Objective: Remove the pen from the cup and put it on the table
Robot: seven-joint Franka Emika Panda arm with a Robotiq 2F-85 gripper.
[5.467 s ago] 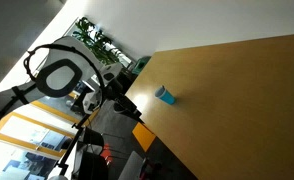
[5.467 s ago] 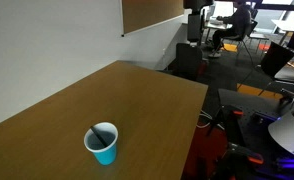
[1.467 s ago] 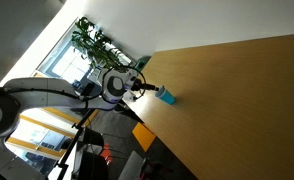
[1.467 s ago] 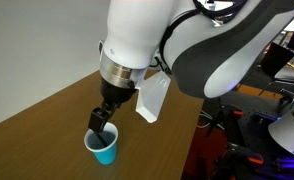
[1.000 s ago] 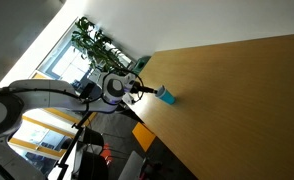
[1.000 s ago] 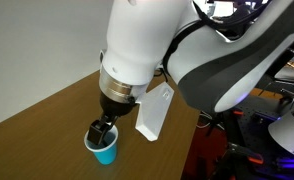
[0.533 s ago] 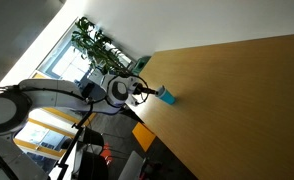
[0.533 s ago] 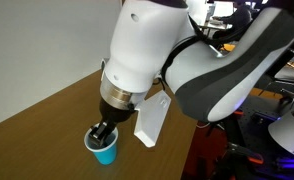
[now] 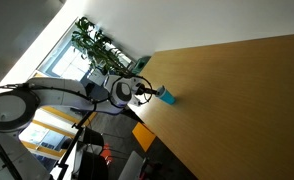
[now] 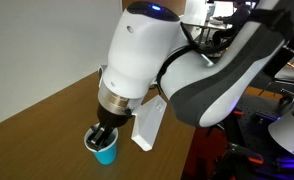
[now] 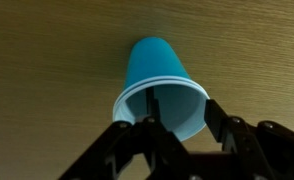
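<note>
While the gripper point(image 9: 149, 92) hangs over the table point(image 9: 237, 100) edge near a corner in an exterior view, it touches the cup point(image 9: 166, 96). In an exterior view, the gripper point(image 10: 104, 134) dips into the cup point(image 10: 107, 152) from above. In the wrist view the fingers point(image 11: 145, 135) stand apart, gripping nothing. The pen point(image 11: 153, 103) stands inside the cup beside one finger, so I'd shift sideways first.

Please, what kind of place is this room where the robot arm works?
Probably an office or a meeting room. A large, smooth, light brown wooden table with straight edges fills most of the scene, and a leafy green indoor plant stands next to a bright window in an exterior view.
</note>
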